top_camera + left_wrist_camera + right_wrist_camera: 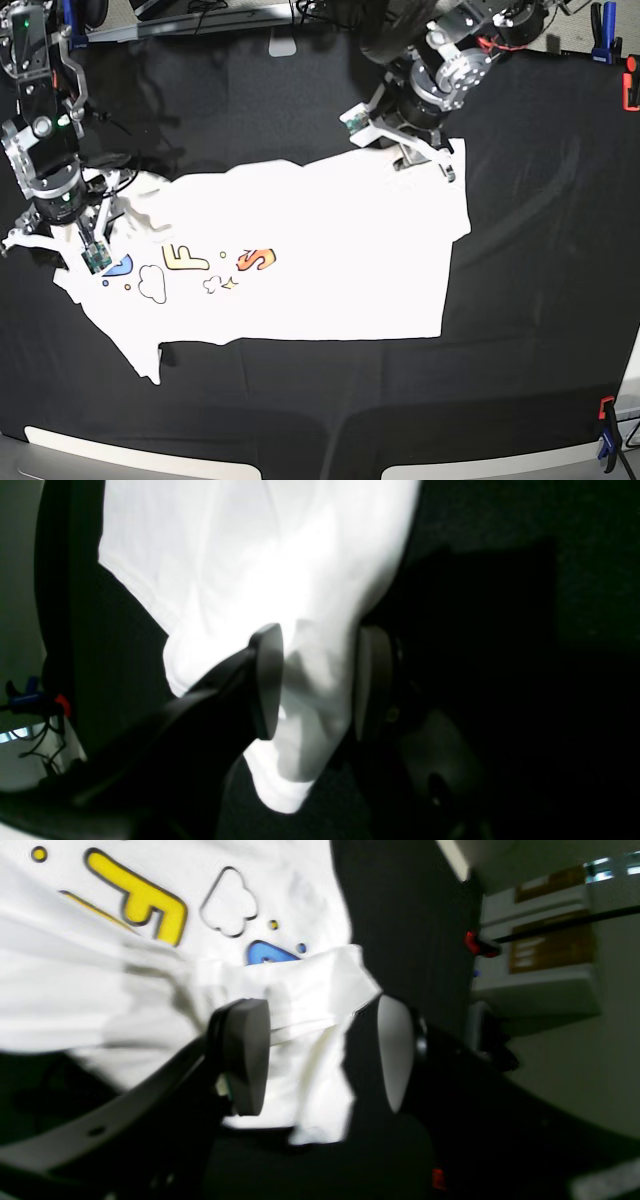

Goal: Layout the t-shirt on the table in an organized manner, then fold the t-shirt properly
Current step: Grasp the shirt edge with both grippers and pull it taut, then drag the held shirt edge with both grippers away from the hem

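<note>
The white t-shirt (330, 250) lies print-up and spread along the black table (540, 300), its hem toward the right. My left gripper (320, 685) is at the shirt's far right corner (450, 160), its fingers (267, 680) part open around a bunched fold of white cloth (310, 645). At the shirt's left end, by the yellow letter (140, 900) and cloud outline, my right gripper (320, 1055) stands open. A folded flap of cloth (310, 990) lies against its left pad (245, 1055), and bare table shows before the right pad.
Orange and blue clamps sit on the table's edges at the far right (630, 90) and near right corner (605, 430). One more clamp (472, 942) shows past the table edge in the right wrist view. Wrinkled black cloth surrounds the shirt.
</note>
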`<state>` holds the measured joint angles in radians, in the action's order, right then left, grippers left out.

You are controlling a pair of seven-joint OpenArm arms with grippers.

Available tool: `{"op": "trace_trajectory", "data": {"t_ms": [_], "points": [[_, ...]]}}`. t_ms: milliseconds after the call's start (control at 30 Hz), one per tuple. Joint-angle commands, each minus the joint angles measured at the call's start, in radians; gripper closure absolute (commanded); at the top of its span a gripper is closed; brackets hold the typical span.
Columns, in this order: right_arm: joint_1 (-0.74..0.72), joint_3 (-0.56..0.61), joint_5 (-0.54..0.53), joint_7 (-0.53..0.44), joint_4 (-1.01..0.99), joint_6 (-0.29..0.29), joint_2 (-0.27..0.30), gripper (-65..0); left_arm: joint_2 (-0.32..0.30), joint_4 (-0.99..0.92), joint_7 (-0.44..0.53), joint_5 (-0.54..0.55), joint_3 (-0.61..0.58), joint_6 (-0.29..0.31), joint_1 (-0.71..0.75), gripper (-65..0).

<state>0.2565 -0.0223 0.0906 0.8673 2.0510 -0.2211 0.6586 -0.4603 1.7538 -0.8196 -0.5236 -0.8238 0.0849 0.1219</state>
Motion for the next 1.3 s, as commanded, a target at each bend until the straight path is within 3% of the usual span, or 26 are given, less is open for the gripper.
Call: {"op": "trace_trajectory", "data": {"t_ms": [0,100,233,333,467,633,1100,1267], "points": [[0.020,-0.010,-0.027,-0.013,0.018,-0.032,0.036,-33.4,-0.006,0.005,-0.020,0.000,0.003,-0.004,-0.007,-21.8],[0.131,-0.010,-0.075,-0.014,0.018,-0.134,0.103,-33.4,-0.006,0.005,-0.021,0.000,0.003,-0.004,-0.008,-18.7],[0.268,-0.010,-0.026,-0.045,0.005,-0.138,0.185,-33.4,-0.005,0.005,-0.020,0.000,0.003,-0.004,-0.008,0.0],[0.301,-0.010,0.030,-0.092,-0.061,-0.129,0.222,-33.4,-0.005,0.006,-0.020,0.000,0.003,-0.007,-0.008,0.0],[0.275,-0.010,0.101,-0.158,-0.175,-0.006,0.225,-33.4,-0.005,0.007,-0.021,0.000,0.003,-0.007,-0.009,0.0],[0.270,-0.009,0.145,-0.235,-0.241,-0.007,0.225,-33.3,-0.005,0.007,-0.020,0.000,0.003,-0.008,-0.009,0.0],[0.257,-0.006,0.146,-0.322,-0.343,-0.006,0.213,-33.3,-0.005,0.007,-0.016,0.000,0.003,-0.008,-0.009,0.0],[0.172,0.075,0.151,-0.310,-0.344,-0.006,0.200,-33.3,-0.005,0.007,-0.017,0.000,0.003,-0.008,-0.009,0.0]]}}
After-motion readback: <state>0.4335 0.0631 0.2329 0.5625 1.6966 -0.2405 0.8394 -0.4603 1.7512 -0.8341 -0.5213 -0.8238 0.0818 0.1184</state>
